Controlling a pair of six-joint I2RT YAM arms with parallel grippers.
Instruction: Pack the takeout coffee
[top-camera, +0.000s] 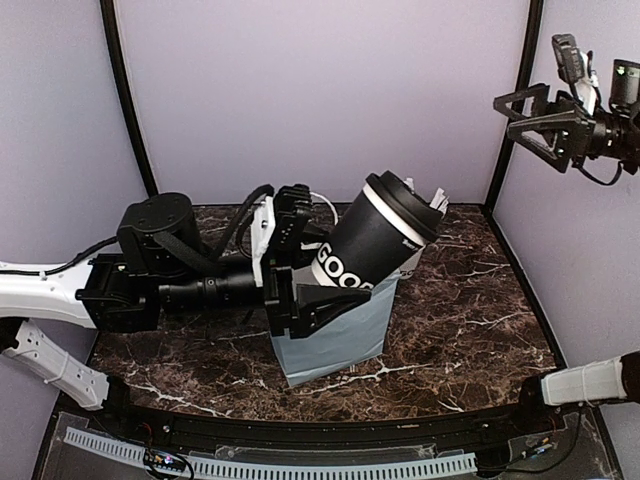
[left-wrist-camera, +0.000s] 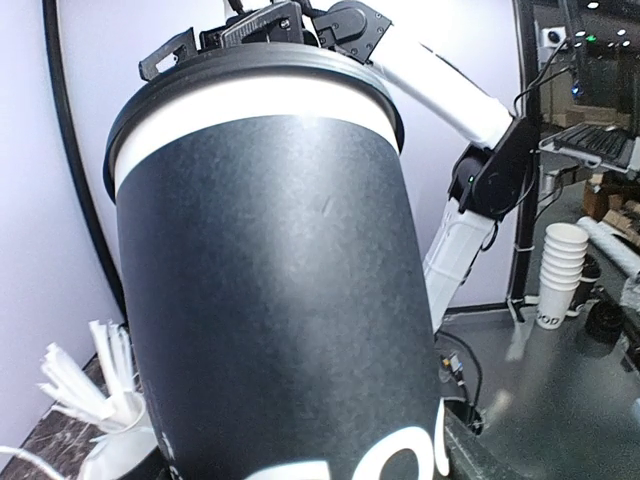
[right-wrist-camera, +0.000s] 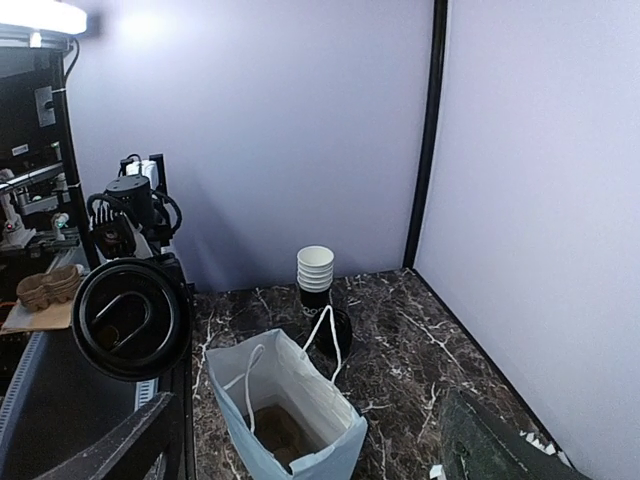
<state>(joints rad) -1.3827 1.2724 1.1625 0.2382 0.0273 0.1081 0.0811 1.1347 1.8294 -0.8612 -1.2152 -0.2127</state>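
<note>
The takeout coffee (top-camera: 375, 240) is a black paper cup with white lettering and a black lid. My left gripper (top-camera: 318, 262) is shut on its lower body and holds it tilted, lid toward the back right, well above and in front of the open light-blue paper bag (top-camera: 340, 338). In the left wrist view the cup (left-wrist-camera: 270, 280) fills the frame and hides the fingers. The right wrist view shows its lid (right-wrist-camera: 130, 318) to the left of the bag (right-wrist-camera: 300, 400), whose mouth is open. My right gripper (top-camera: 532, 122) is open, empty and raised high at the front right.
A stack of lidless white cups (right-wrist-camera: 315, 270) stands behind the bag, with a dark round object (right-wrist-camera: 338, 330) between them. A white cup of white sticks (left-wrist-camera: 100, 400) is behind the coffee. Purple walls enclose the marble table (top-camera: 470, 320) at the back and right.
</note>
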